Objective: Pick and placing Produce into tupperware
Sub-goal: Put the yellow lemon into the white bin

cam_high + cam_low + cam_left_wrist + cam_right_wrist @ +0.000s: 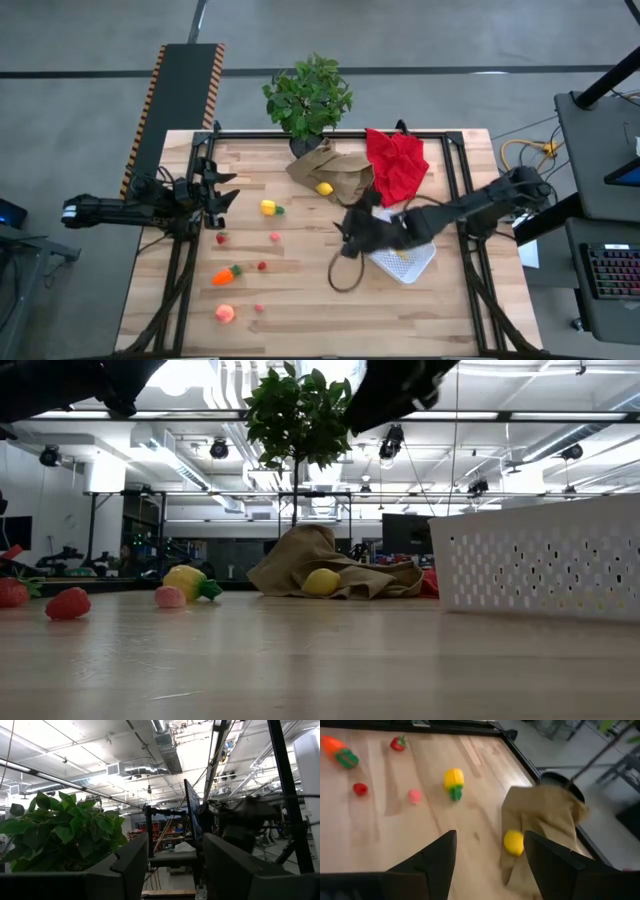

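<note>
- Over the middle of the surface [300, 310], my right pincer [352, 238] hangs above the wood; its two fingers stand wide apart and hold nothing.
- I think I am at the reaching step; the pincer looks toward the lemon [513, 842], which lies against the brown cloth near the back; the corn [453, 781] sits a bit farther on.
- Next I would bring the open pincer down around the lemon, one finger on each side; the cloth touches it, so I must take care not to pinch the cloth.
- The tupperware [405, 262] is the white box just beside my right arm; I see something small and yellow in the part that shows, but the arm hides some of it.
- The carrot [226, 274], the peach [225, 313] and the little red berries [262, 266] lie loose on the left side of the surface, well apart from the box.
- My left pincer [222, 205] waits at the left edge; its fingers stand partly apart and hold nothing.
</note>
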{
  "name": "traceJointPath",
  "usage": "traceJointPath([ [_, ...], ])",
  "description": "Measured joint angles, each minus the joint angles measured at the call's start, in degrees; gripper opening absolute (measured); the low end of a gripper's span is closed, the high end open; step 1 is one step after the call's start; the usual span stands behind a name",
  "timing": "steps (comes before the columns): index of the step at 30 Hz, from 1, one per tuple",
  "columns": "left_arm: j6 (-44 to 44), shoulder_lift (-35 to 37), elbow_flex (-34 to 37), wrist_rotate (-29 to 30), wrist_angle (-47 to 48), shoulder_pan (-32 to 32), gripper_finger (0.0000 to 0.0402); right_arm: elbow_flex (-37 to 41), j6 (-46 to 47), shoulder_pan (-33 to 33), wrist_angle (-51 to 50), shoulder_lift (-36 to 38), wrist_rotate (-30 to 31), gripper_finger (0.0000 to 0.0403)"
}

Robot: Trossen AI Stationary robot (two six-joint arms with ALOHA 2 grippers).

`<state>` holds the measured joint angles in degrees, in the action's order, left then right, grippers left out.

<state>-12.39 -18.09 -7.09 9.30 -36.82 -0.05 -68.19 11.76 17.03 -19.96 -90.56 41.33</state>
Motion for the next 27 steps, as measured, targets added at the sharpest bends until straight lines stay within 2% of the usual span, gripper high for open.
traceJointPath([
  [3,0.0,0.0,0.0,0.0,0.0,0.0,0.0176,0.5,-5.2,-4.2,2.1,0.0,-5.0,0.0224],
  [7,0.0,0.0,0.0,0.0,0.0,0.0,0.0176,0.9,-11.0,-10.3,3.3,-0.1,-15.5,0.0224],
  [9,0.0,0.0,0.0,0.0,0.0,0.0,0.0176,0.9,-13.7,-12.9,3.8,-0.4,-17.9,0.0224],
  [16,-0.1,0.0,0.0,0.0,0.0,0.0,0.0176,-0.9,-25.5,-16.6,4.0,-2.2,-19.3,0.0265],
  [22,-0.1,0.0,0.0,0.0,0.1,0.0,0.0176,-4.0,-27.1,-18.6,3.8,-6.6,-19.2,0.0312],
  [27,-0.1,0.1,0.0,0.0,0.1,0.0,0.0176,-8.1,-27.1,-20.7,0.7,-11.1,-22.5,0.0319],
])
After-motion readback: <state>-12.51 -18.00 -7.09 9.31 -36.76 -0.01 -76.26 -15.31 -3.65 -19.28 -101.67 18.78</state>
